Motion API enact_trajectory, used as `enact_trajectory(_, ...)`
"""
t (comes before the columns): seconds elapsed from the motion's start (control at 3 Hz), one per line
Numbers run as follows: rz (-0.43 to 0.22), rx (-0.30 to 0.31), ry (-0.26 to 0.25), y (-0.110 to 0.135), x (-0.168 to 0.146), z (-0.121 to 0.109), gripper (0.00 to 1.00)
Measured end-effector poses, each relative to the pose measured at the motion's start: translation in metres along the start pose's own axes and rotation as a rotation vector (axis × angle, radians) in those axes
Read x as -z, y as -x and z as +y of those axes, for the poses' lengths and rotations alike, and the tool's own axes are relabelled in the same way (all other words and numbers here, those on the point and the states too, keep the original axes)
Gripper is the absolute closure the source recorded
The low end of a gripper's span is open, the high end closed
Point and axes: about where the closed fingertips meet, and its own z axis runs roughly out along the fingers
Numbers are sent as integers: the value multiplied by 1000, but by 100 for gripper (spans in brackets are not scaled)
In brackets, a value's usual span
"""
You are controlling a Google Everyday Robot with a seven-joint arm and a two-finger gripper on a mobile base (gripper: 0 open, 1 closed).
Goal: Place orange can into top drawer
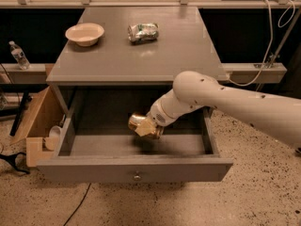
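Note:
The top drawer (pixel 134 169) stands pulled open below the grey table, its flat front panel with a small round knob (pixel 137 176) facing me. My gripper (pixel 146 127) is inside the drawer, low over its floor near the middle. It is shut on the orange can (pixel 138 122), a golden-orange dented can held on its side. My white arm reaches in from the right over the drawer's right wall.
On the grey table top (pixel 178 55) a cream bowl (pixel 84 33) sits at the back left and a green-and-silver dented can (pixel 143 32) lies at the back middle. A wooden box (pixel 35 126) and a water bottle (pixel 19 55) are at the left. Cables hang at the right.

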Motion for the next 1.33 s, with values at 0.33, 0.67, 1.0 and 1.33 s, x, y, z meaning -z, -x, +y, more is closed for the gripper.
enact_trajectory(0.33,-11,-69,-38,-14,-16,-14,81)
enact_trajectory(0.67,-22,-124,-69,-28,-15,-23,57)
enact_trajectory(1.0,-32,-155,-88,-39,-8,-28,36)
enact_trajectory(1.33,-44,-180,-89,-48,2,-32,5)
